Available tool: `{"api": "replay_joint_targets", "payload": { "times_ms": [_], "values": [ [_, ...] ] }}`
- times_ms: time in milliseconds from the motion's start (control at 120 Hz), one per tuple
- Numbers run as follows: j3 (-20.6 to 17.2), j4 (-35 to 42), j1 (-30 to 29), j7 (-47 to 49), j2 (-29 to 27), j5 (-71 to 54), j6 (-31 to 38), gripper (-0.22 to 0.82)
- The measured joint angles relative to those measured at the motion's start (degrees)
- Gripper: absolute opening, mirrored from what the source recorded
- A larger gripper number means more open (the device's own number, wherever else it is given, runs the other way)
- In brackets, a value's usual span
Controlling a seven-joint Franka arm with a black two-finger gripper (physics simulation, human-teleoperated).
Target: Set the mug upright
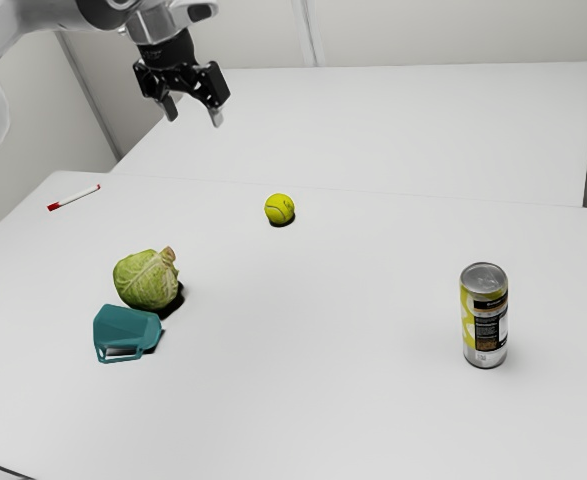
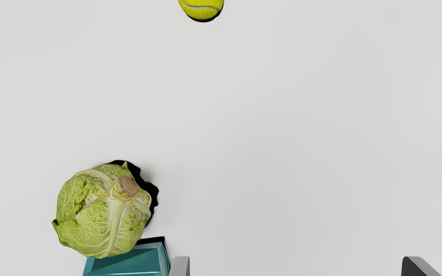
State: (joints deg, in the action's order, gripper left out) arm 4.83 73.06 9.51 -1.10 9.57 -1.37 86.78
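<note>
High above the table, at the exterior view's upper left, my gripper hangs with nothing held. In the wrist view the fingertips of the gripper stand wide apart, so it is open. A teal mug lies on its side at the exterior view's left, with its handle facing that view's bottom edge. Part of the mug shows close beside one fingertip in the wrist view, well below it in height. Its near part is cut off there.
A green cabbage sits right beside the mug. A tennis ball lies farther back on the white table. A tall can stands at the exterior view's right, and a red-and-white marker lies at its left.
</note>
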Motion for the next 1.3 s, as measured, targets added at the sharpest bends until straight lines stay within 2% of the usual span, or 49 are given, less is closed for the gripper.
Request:
{"api": "replay_joint_targets", "payload": {
  "times_ms": [67, 117, 208, 300, 342, 392, 458, 533, 650, 725, 825, 1025, 1183, 1300],
  "values": [
    [0.0, 0.8, 0.1, -0.1, -0.5, -0.2, 0.1, 0.60],
    [0.1, 5.7, 0.3, -0.2, -4.6, -0.2, 0.5, 0.60],
    [1.9, 23.2, 1.6, 0.4, -19.0, 1.1, 3.9, 0.60],
    [3.3, 44.6, -3.4, 1.4, -34.5, 3.7, 9.2, 0.60],
    [3.4, 51.3, -6.6, 1.7, -38.7, 5.0, 11.1, 0.60],
    [3.5, 56.3, -11.0, 1.8, -40.2, 6.5, 13.4, 0.60],
    [3.6, 58.9, -17.5, 0.7, -36.6, 10.0, 16.9, 0.60],
    [3.6, 58.2, -23.4, -1.2, -31.2, 13.7, 20.2, 0.60],
    [4.5, 52.6, -29.2, -5.3, -20.2, 19.1, 23.1, 0.60],
    [5.7, 46.8, -31.4, -8.8, -14.0, 23.7, 21.8, 0.60],
    [8.9, 43.7, -33.0, -14.7, -10.5, 30.3, 17.3, 0.60],
    [12.3, 44.0, -37.3, -28.0, -6.3, 40.0, 9.1, 0.60],
    [13.2, 45.9, -33.3, -37.0, -1.4, 44.3, 4.8, 0.60],
    [13.9, 46.7, -33.0, -42.5, 0.0, 46.0, 2.7, 0.60]
  ]
}}
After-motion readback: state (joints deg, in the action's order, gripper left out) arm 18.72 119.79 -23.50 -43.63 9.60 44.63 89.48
